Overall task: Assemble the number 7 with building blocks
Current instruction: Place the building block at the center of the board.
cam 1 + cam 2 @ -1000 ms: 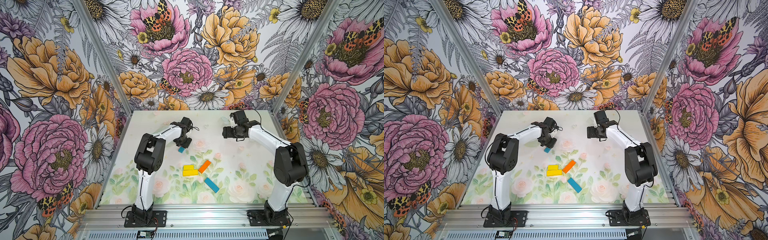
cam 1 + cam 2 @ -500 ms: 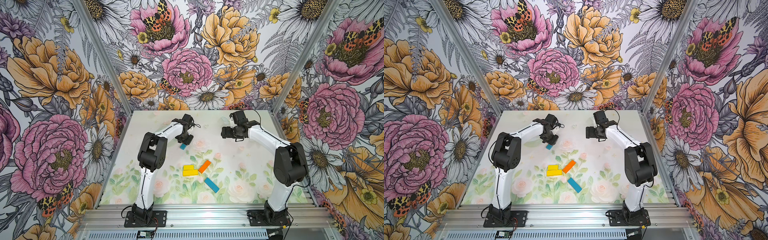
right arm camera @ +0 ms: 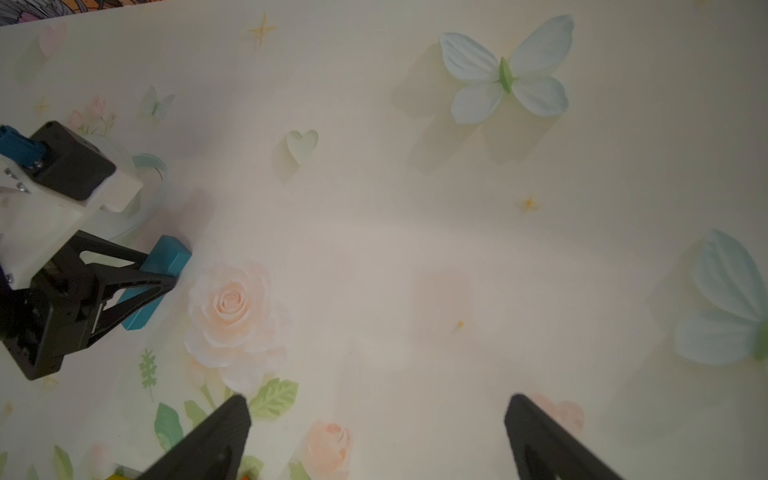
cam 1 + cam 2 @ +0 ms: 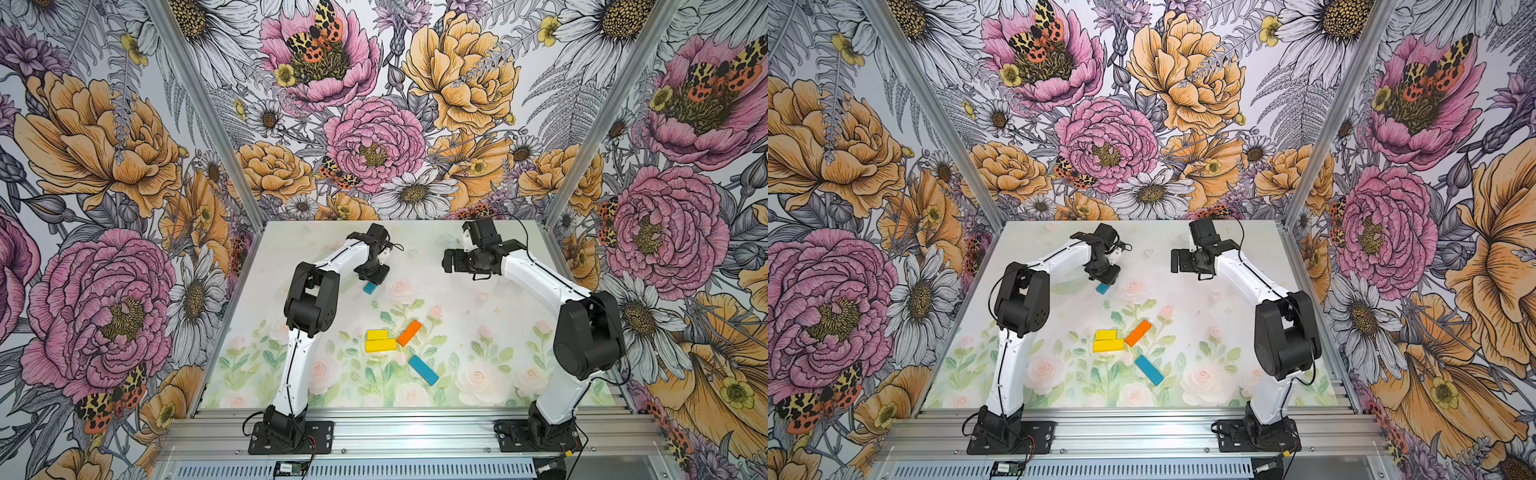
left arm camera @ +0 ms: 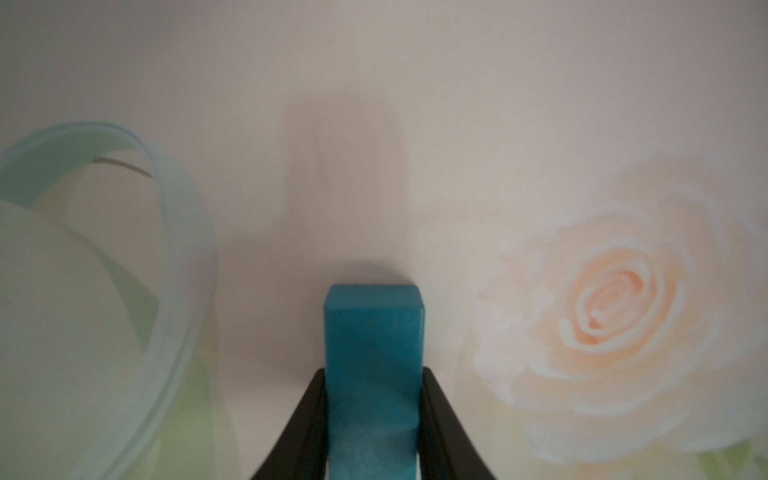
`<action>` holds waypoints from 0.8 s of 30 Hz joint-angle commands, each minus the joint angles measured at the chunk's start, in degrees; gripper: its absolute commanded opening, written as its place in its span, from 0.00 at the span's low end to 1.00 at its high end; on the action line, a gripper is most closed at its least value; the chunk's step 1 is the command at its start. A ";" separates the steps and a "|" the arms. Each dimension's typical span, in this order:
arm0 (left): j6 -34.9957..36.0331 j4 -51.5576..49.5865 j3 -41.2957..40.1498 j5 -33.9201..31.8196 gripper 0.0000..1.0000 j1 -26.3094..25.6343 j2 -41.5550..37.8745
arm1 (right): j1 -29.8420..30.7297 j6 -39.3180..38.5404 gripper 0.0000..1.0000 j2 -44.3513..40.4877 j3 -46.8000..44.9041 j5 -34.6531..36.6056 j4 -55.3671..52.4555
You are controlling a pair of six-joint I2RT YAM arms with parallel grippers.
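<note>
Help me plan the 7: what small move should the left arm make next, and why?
Probably open and let go of the blue block where it is: the left gripper is shut on it, down at the table, and no top bar is laid yet.

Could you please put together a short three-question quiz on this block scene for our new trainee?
1. True or false: the left gripper is shut on a blue block.
2. How many blocks lie loose on the table? A) two B) four C) six
3. Fill in: the right gripper is ____ and holds nothing.

Key
1. True.
2. B: the shorter yellow block, the longer yellow block, the orange block and the second blue block.
3. Open.
</note>
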 commanded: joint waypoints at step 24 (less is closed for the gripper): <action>-2.53 -1.73 1.68 3.66 0.53 1.23 -2.34 | 1.89 0.81 0.99 0.43 -1.54 2.36 0.55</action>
